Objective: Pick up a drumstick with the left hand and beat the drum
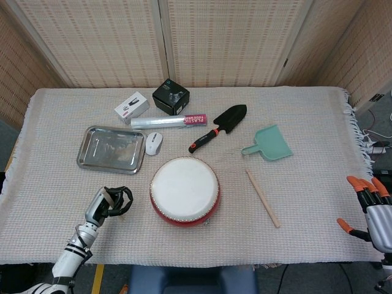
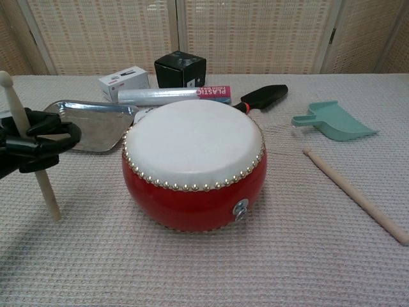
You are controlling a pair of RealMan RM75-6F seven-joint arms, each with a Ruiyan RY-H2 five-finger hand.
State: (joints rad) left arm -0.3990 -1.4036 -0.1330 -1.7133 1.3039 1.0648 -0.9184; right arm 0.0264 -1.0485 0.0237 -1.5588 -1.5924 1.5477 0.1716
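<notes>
Left robot hand (image 2: 35,142) grips drumstick (image 2: 29,146), near upright, left of drum (image 2: 193,163). Right robot hand (image 1: 371,211) open, cut off at frame edge.

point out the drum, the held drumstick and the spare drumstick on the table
drum (image 2: 192,137), chest view, middle of the white skin
held drumstick (image 2: 46,188), chest view, shaft below the left hand
spare drumstick (image 1: 263,198), head view, mid-shaft

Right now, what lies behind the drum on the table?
Behind the drum lie a white mouse, a roll of plastic wrap and a black trowel. In the chest view the drum hides most of the mouse.
</notes>
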